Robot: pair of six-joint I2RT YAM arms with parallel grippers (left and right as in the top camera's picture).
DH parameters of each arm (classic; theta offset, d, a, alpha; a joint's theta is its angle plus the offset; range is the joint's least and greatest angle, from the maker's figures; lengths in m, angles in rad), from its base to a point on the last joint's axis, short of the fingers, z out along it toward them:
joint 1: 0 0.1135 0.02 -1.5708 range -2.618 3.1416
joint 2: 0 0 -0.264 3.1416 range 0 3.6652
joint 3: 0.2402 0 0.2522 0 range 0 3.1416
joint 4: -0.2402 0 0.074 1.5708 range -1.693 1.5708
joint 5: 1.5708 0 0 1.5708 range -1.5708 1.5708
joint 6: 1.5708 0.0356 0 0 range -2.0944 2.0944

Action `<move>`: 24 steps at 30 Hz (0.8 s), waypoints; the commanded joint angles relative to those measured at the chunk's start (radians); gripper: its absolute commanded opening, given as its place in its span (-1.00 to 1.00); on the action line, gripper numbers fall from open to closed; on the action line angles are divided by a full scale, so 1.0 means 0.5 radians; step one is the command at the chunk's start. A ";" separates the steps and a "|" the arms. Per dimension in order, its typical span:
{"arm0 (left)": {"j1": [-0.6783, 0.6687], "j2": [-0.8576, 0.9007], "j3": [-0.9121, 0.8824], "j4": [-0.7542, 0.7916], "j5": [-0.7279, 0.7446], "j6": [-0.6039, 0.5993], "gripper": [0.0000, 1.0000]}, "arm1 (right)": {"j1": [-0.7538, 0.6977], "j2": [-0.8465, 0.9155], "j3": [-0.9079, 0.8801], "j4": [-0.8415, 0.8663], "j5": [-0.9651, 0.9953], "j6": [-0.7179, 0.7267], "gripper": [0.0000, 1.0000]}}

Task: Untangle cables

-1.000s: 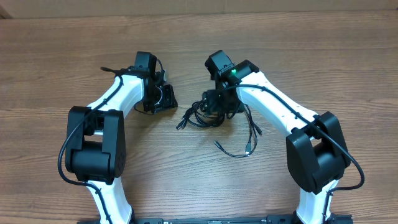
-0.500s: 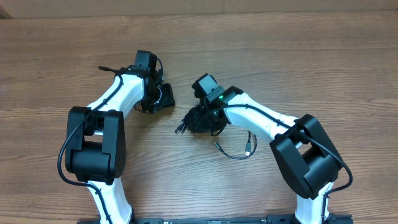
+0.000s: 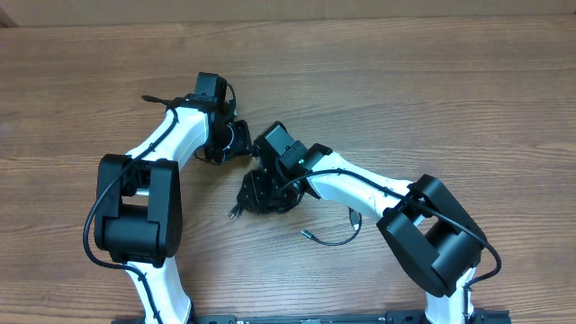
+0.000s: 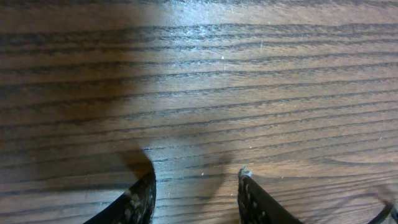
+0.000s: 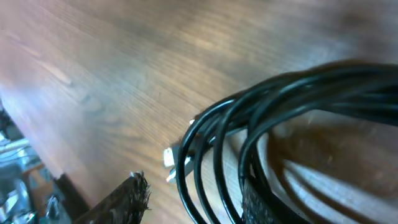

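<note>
From overhead, surface (image 3: 432, 90): brown wood grain, with two white-and-black arms reaching in from the near edge.
Overhead, cables (image 3: 245, 205): a dark, knotted bundle of thin black cords lying near the middle of the surface, under the tip of the right arm; one plug end pokes out at its lower left.
Overhead, loose cable (image 3: 335, 241): a single thin cord curving away from the bundle to the right, flat on the wood.
Overhead, right gripper (image 3: 270, 187): down in the bundle; the cords hide its jaws from this angle.
Overhead, left gripper (image 3: 236, 139): just above and left of the bundle, close to the right arm's wrist, with no cord seen in it.
Left wrist, left gripper (image 4: 196, 198): jaws moderately apart, two dark fingers (image 4: 138, 200) at the bottom edge, only bare wood and shadow between them.
Right wrist, cables (image 5: 292, 93): several glossy black loops sweep across the view, close to the lens.
Right wrist, silver plug tips (image 5: 169, 157): small and bright, at the left side of the loops.
Right wrist, right gripper (image 5: 189, 202): jaws apart, cords running through the gap; the strands lie against one finger, while the other finger (image 5: 127, 200) stands clear of them.
</note>
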 commanded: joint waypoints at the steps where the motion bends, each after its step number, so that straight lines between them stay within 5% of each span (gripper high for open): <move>1: 0.005 0.021 -0.017 -0.015 -0.060 -0.026 -0.14 | -0.066 -0.113 0.101 -0.075 -0.082 -0.014 -0.04; 12: 0.005 0.021 -0.004 -0.029 0.261 0.438 -0.53 | -0.246 -0.198 0.082 -0.459 0.164 0.046 -0.04; 24: 0.011 0.021 0.072 -0.278 0.394 0.839 -0.01 | -0.184 -0.082 0.011 -0.502 0.555 0.387 -0.08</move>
